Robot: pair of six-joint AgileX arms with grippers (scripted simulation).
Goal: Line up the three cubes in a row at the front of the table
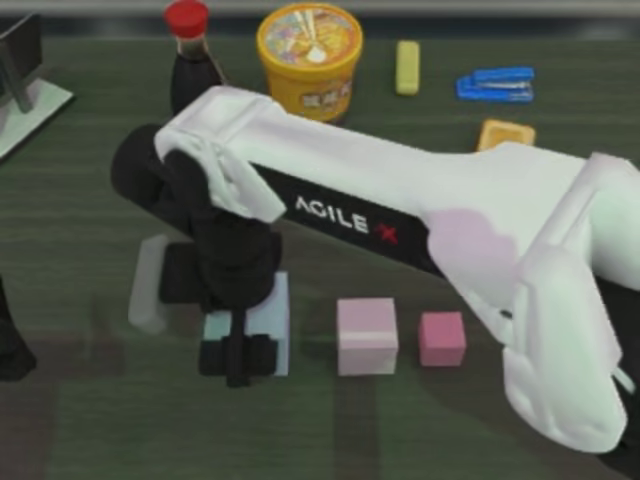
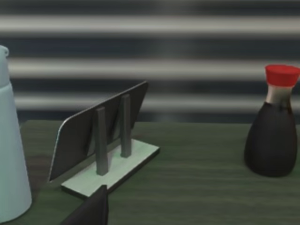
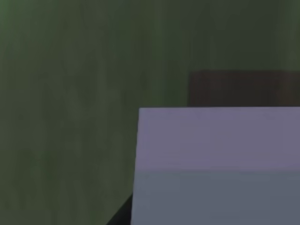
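A: Cubes first, where are they?
B: Blue-grey cube [image 1: 272, 322] front left of centre on the green table [image 1: 80, 200], pale pink cube [image 1: 366, 335] just right of it, small bright pink cube [image 1: 441, 338] right again, all roughly in one row, gaps between.
A: Right gripper [image 1: 236, 355]?
B: Down over the blue-grey cube, fingers on either side of it, pinching it; cube fills the lower right of the right wrist view.
A: Left?
B: Left gripper [image 1: 12, 350] parked at the left edge, fingers can't tell
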